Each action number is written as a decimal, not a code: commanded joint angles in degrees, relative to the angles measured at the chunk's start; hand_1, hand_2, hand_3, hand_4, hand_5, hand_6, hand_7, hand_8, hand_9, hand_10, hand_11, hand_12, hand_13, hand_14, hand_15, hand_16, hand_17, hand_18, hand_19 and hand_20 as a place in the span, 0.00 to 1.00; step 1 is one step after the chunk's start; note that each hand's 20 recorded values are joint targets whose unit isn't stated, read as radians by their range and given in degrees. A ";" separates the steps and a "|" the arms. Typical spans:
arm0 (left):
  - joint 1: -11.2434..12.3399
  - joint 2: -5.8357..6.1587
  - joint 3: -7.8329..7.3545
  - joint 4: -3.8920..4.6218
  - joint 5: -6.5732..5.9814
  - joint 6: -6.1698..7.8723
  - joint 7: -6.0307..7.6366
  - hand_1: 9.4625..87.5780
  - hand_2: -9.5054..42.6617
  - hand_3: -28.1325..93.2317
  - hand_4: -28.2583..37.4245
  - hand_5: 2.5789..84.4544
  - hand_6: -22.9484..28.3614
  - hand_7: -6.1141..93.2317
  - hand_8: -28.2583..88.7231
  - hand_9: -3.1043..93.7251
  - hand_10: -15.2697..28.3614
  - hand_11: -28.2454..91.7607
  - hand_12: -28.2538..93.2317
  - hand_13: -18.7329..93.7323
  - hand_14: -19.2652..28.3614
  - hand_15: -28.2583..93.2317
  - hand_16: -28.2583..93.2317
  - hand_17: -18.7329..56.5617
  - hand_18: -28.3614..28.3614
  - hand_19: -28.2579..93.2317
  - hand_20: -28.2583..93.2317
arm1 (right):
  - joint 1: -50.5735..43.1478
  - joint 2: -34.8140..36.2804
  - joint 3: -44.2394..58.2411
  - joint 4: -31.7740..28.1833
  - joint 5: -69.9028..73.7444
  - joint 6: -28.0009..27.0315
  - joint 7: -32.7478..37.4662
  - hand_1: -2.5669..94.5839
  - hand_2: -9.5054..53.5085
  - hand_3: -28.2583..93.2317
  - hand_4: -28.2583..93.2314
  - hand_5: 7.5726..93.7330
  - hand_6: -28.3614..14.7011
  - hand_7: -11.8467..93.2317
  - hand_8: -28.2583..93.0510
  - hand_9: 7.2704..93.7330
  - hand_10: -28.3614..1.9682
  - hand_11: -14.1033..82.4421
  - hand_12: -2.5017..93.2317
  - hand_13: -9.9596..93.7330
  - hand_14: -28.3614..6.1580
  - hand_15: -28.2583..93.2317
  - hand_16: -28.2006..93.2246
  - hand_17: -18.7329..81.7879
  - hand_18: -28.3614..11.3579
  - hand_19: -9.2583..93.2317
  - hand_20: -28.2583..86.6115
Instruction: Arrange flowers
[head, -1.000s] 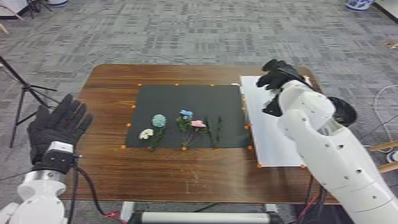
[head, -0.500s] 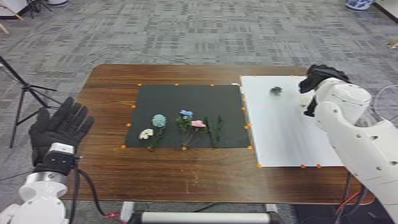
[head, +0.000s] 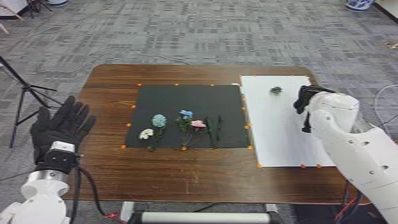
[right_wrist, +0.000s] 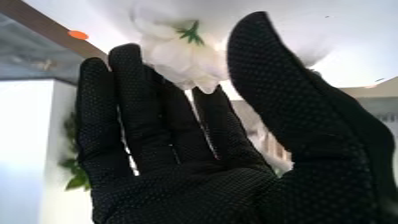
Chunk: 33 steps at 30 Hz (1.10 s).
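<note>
Over the last half second the right hand (head: 305, 101) has come nearer and a little to the left above the white sheet (head: 275, 145), while the left hand (head: 60, 125) has stayed in place. Nearest lies the bare front of the brown table (head: 204, 185). At its left side the left hand is spread, fingers straight and slightly apart. On the black mat (head: 169, 97), in its near half, a white flower (head: 146, 134) lies to the left, with a pale blue-green flower (head: 159, 120) just beyond it. To their right are a pink flower (head: 197, 123) and, a bit farther, a blue flower (head: 186, 113); thin green stems (head: 218, 132) lie right of the pink one. The right hand is over the right part of the sheet. In the right wrist view the right hand (right_wrist: 187, 190) has straight fingers and its thumb held apart; a large white bloom (right_wrist: 182, 55) shows by the fingertips, though whether they touch it I cannot tell. Farther off, left of that hand, a small dark flower (head: 275, 90) sits near the sheet's far end. Beyond the table is grey carpet (head: 195, 35).
</note>
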 joint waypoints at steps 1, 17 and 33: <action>1.11 -0.42 0.08 -0.27 -0.85 0.01 -0.25 0.18 0.52 0.78 0.00 0.48 0.59 0.18 0.16 0.36 0.67 0.38 0.28 0.35 0.66 0.38 0.18 0.17 0.70 0.44 0.30 | -3.82 0.90 -2.04 2.47 -5.84 16.34 0.57 0.56 0.00 0.92 0.00 0.49 0.57 0.27 0.13 0.59 0.49 0.43 0.22 0.55 0.47 0.69 0.37 0.42 0.17 0.79 0.45; 1.92 -0.71 -0.76 -0.70 -2.68 0.64 -0.05 0.19 0.50 0.79 0.00 0.48 0.59 0.18 0.16 0.36 0.67 0.38 0.28 0.36 0.68 0.39 0.18 0.17 0.70 0.44 0.30 | -7.96 1.41 -0.88 -3.60 -7.23 27.89 -4.11 0.66 0.00 0.83 0.00 0.67 0.68 0.47 0.22 0.76 0.67 0.48 0.59 0.66 0.61 0.69 0.59 0.45 0.20 0.78 0.47; 1.33 -0.45 -0.01 -0.20 -2.45 0.24 -1.18 0.19 0.49 0.79 0.00 0.48 0.60 0.18 0.16 0.36 0.68 0.38 0.28 0.36 0.68 0.39 0.18 0.17 0.70 0.45 0.30 | 1.48 -4.74 -14.24 -5.52 -6.11 28.03 -30.23 0.65 0.00 0.83 0.00 0.64 0.74 0.55 0.18 0.77 0.73 0.47 0.60 0.67 0.71 0.65 0.62 0.42 0.27 0.73 0.48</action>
